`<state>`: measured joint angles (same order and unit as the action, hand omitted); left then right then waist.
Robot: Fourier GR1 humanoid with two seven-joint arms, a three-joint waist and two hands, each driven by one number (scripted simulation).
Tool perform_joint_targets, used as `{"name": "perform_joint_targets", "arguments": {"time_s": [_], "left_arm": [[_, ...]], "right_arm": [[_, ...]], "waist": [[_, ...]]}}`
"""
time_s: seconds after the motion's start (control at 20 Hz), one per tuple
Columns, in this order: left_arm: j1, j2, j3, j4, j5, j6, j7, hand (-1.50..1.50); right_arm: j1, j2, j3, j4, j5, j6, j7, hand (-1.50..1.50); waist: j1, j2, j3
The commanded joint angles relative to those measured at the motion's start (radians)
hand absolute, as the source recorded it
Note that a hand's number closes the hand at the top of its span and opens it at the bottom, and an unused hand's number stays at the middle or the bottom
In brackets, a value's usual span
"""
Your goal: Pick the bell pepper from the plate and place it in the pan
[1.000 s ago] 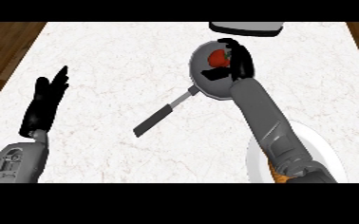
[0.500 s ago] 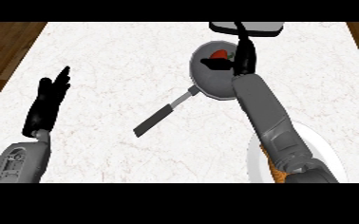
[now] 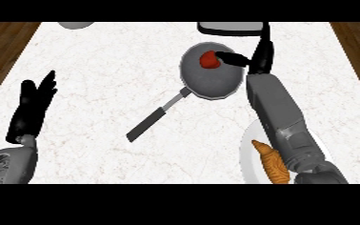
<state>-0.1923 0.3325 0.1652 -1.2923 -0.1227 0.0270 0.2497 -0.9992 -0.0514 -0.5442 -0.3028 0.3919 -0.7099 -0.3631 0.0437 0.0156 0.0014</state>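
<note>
Now, line by line:

Right arm: the grey forearm rises from the counter's (image 3: 105,76) near right corner, crosses the plate (image 3: 247,157) there, and runs steeply toward the far edge.

Right hand (image 3: 259,59): it stands just beside the pan's (image 3: 211,81) right rim, fingers straight and stretched toward the counter's far edge. The thumb (image 3: 228,57) juts sideways over the pan's rim, its tip close to the bell pepper (image 3: 209,59). The hand holds nothing.

Bell pepper: red, lying inside the pan in its far part, free of the hand.

Pan: dark grey and round, right of the counter's middle, toward the far edge. Its black handle (image 3: 151,121) slants toward the near left.

Plate: white, at the near right corner, largely covered by the forearm. An orange-brown croissant (image 3: 271,164) lies on it, just beside the arm.

Left hand (image 3: 32,105): resting at the counter's left edge, fingers straight, slightly spread and pointing toward the far edge, touching nothing.

Far edge: a pale, dark-rimmed object (image 3: 232,27) sits beside the right fingertips; a pale rounded thing (image 3: 76,25) shows at the far left, cut off.
</note>
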Motion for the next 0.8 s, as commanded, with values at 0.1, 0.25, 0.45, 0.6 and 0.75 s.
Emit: {"name": "perform_joint_targets", "arguments": {"time_s": [0.1, 0.25, 0.45, 0.6, 0.75], "left_arm": [[0.063, 0.013, 0.028, -0.027, 0.018, -0.021, -0.011, 0.0], [0.102, -0.022, 0.006, -0.061, -0.025, 0.038, 0.004, 0.0], [0.112, -0.005, 0.044, 0.008, -0.002, 0.012, -0.055, 0.0], [0.099, -0.013, 0.04, 0.003, -0.002, 0.015, -0.05, 0.0], [0.07, -0.017, 0.016, -0.055, -0.03, 0.037, 0.053, 0.0]], "right_arm": [[0.114, -0.06, -0.017, -0.102, -0.074, 0.092, -0.035, -1.5], [0.196, -0.136, 0.003, -0.181, -0.087, 0.227, 0.001, -1.5], [0.336, -0.163, 0.043, -0.349, -0.116, 0.353, 0.021, -1.5], [0.469, -0.181, 0.054, -0.492, -0.147, 0.444, 0.047, -1.5], [0.582, -0.226, 0.073, -0.639, -0.175, 0.555, 0.104, -1.5]], "waist": [[-0.043, -0.017, -0.001], [-0.067, -0.027, -0.002], [-0.072, -0.027, -0.003], [-0.087, -0.03, -0.004], [-0.082, -0.029, -0.003]]}}
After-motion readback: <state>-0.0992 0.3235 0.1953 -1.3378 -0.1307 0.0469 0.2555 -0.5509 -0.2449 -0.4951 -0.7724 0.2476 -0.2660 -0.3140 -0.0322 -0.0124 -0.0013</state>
